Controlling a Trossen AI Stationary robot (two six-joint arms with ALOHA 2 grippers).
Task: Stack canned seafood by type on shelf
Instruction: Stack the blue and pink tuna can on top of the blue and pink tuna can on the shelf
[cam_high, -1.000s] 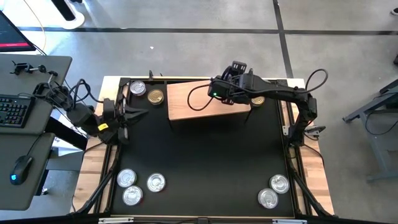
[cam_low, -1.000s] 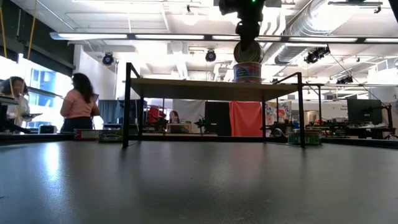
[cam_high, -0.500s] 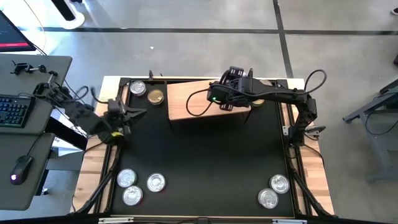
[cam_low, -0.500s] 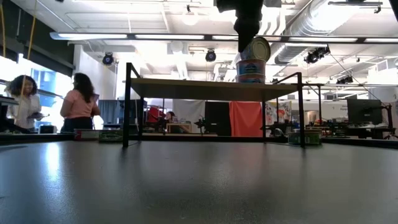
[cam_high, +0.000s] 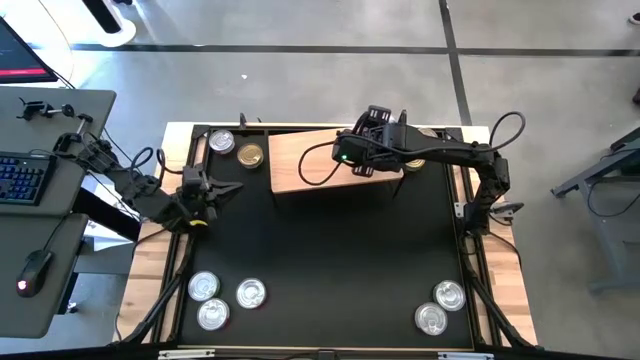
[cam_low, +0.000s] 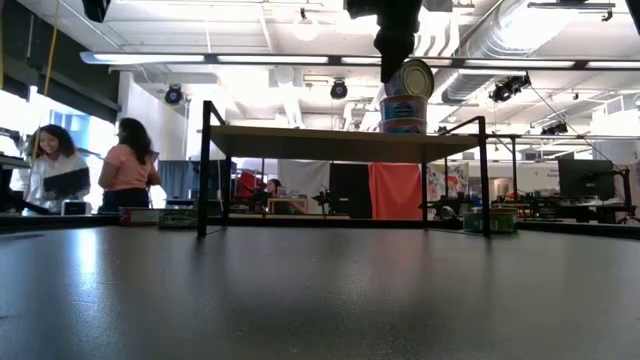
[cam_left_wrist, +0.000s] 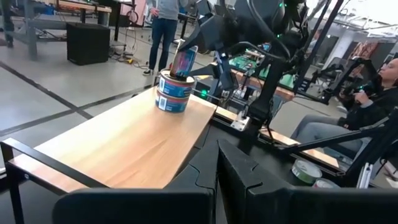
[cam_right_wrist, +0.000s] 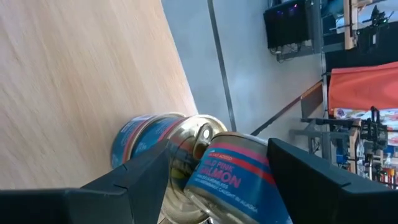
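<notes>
The shelf (cam_high: 310, 165) stands at the mat's far side. On its right end sit two blue-and-red cans in a stack (cam_low: 402, 115), also seen in the left wrist view (cam_left_wrist: 173, 93). My right gripper (cam_low: 397, 60) is shut on a third can (cam_low: 412, 78) of the same label, tilted over the stack. My left gripper (cam_high: 222, 188) hovers shut at the mat's left side, pointing level toward the shelf and touching nothing. My right gripper pinches the tilted can by its labelled side wall (cam_right_wrist: 261, 168), one finger (cam_right_wrist: 311, 186) on each side. The fingers slant down from above. The can leans with its lid turned sideways, and its lower rim (cam_right_wrist: 208, 149) rests on the gold lid of the stack's top can.
Two cans (cam_high: 221, 142) (cam_high: 251, 155) lie on the mat left of the shelf, and a gold-lidded one (cam_high: 415, 160) lies by its right end. Three cans (cam_high: 220, 298) lie at the near left, two (cam_high: 440, 306) at the near right. People stand in the room beyond.
The can in my right gripper has turned from on edge above the stack to a lean, with its lower rim now on the top can. My left gripper has sunk lower and its wrist has rolled, staying at the mat's left side.
</notes>
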